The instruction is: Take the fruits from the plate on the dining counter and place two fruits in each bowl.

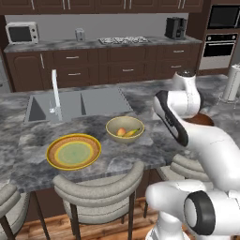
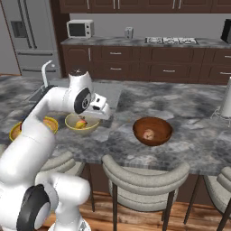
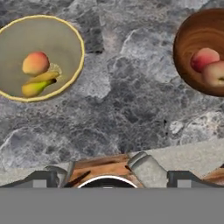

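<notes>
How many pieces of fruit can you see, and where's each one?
4. A banana and an orange-red fruit lie in the cream bowl; a red fruit and a paler one sit in the wooden bowl. None on the plate.

From my feed, the tool (image 3: 112, 177) hangs above the surface (image 3: 131, 118) between two bowls. The bowl on its left (image 3: 41, 57) holds a banana (image 3: 37, 85) and a round fruit (image 3: 36, 63); the bowl on its right (image 3: 203, 52) holds two round fruits (image 3: 203, 59).
</notes>
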